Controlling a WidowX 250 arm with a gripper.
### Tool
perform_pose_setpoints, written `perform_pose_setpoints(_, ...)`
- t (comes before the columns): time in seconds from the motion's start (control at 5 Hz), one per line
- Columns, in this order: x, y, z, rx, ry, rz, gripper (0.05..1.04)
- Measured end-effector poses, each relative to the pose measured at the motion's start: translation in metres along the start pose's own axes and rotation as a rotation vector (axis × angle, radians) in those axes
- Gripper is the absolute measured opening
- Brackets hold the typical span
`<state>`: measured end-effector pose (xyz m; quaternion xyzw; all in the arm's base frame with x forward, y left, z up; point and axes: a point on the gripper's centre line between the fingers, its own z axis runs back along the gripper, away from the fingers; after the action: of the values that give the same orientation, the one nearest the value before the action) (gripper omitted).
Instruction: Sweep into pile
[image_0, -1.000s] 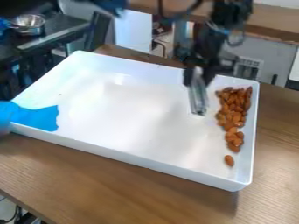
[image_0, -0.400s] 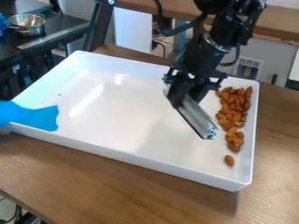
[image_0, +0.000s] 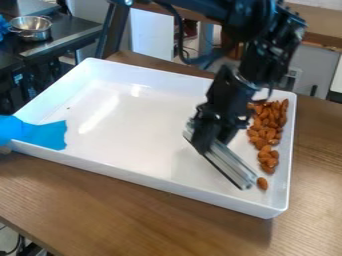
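The black gripper (image_0: 208, 141) hangs low over the right half of a white tray (image_0: 160, 187), shut on a metal bar (image_0: 230, 164). This silvery bar slants down to the right, its far end right beside a lone almond (image_0: 262, 183). Brown almonds (image_0: 270, 122) lie in a long heap along the tray's right wall, partly behind the arm at the upper left of the heap. A few more at the heap's lower end trail toward the lone one.
Blue tape covers the tray's left corner. The tray's raised walls surround the work area on a wooden table (image_0: 133, 215). A metal bowl (image_0: 31, 28) stands on a dark counter at the back left.
The gripper and bar have come down and toward the camera, from near the tray's back right to beside the lone almond. The almonds look unmoved.
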<state>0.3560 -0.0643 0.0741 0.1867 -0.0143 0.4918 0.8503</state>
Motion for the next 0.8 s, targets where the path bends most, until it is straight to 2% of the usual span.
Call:
perform_pose_setpoints(0.2,-0.015,-0.006,0.000,-0.022,-0.018,0.023,0.378)
perform_pose_setpoints(0.4,-0.018,-0.009,0.001,-0.037,-0.032,0.053,0.378)
perform_pose_setpoints(0.8,-0.017,-0.030,-0.001,-0.035,-0.046,0.084,0.378)
